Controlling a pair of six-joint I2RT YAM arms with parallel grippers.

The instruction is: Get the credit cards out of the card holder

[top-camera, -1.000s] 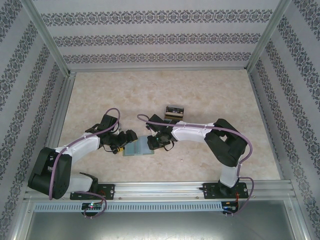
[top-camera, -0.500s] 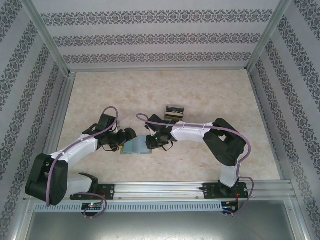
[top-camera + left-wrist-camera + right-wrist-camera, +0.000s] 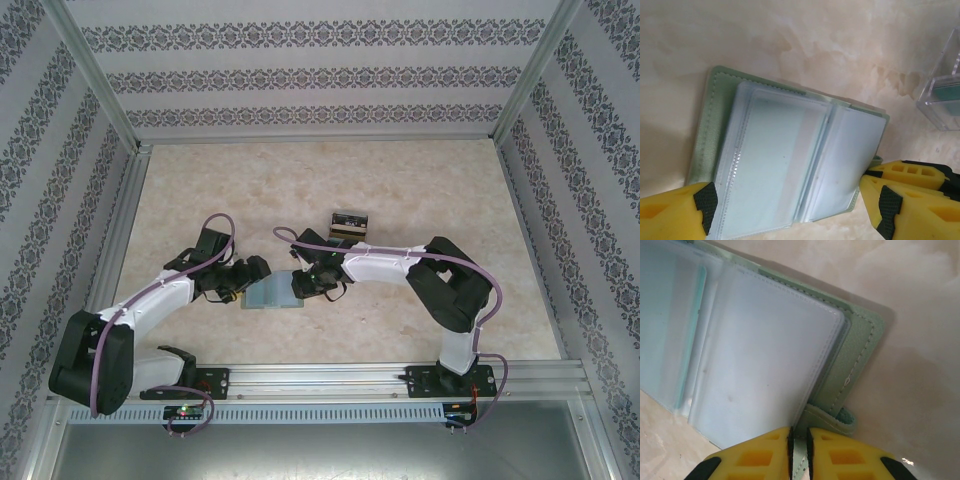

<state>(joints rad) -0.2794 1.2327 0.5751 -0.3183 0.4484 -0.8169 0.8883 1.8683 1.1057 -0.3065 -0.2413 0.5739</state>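
Table (image 3: 400, 180), seen from above, with both arms reaching in to the card holder (image 3: 272, 293), which lies open and flat in the table's near half.

(a) Card holder: green cover down, clear sleeves up.
(b) A clear plastic box with cards in it sits beyond the holder on the right arm's side, apart from it.
(c) A teal-green edge (image 3: 699, 300) shows inside one sleeve, probably a card not yet out.
(d) The right gripper (image 3: 799, 440) is pinched almost closed on the cover's green edge strap, pinning the holder.
(e) The left gripper (image 3: 790, 200) hangs over the opposite side with its jaws spread wide and nothing between them but the sleeves below.

Step in hand: steadying the holder for the next extraction. The next move calls for the left fingers to find a card's exposed edge and slide it out.
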